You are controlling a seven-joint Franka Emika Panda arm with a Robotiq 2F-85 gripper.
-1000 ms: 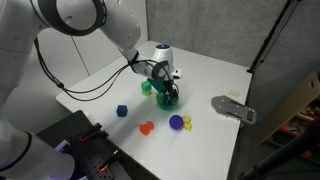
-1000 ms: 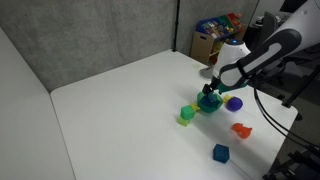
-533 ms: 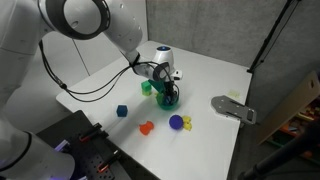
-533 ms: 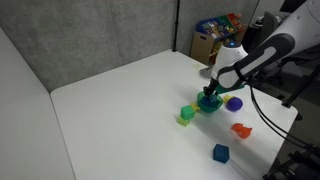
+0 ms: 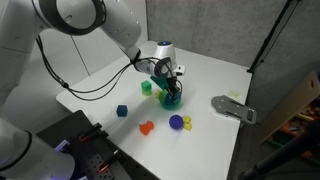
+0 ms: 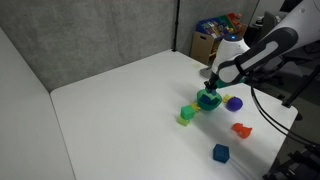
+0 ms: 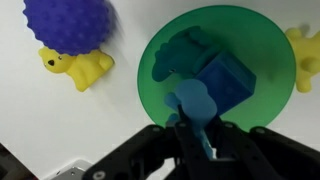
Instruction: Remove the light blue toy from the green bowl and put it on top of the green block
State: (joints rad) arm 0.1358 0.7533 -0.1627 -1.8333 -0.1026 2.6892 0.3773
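Note:
In the wrist view my gripper (image 7: 198,126) is shut on the light blue toy (image 7: 192,100), which sits over the near rim of the green bowl (image 7: 250,35). A darker blue piece (image 7: 232,82) lies in the bowl behind the toy. In both exterior views the gripper (image 5: 168,90) (image 6: 210,92) reaches down into the green bowl (image 5: 171,100) (image 6: 209,103), and the toy shows at the fingertips. The green block (image 5: 147,88) (image 6: 186,114) stands on a lime-green block just beside the bowl.
A purple spiky ball (image 7: 68,24) (image 5: 176,122) and a yellow toy (image 7: 76,68) lie close to the bowl. Another yellow piece (image 7: 305,60), an orange toy (image 5: 146,127), a dark blue cube (image 5: 122,111) and a grey object (image 5: 233,108) are on the white table. A box (image 6: 213,38) stands behind the table.
The jaws have gone from open to shut around the light blue toy in the bowl. The wrist has shifted slightly sideways; the other objects have not moved.

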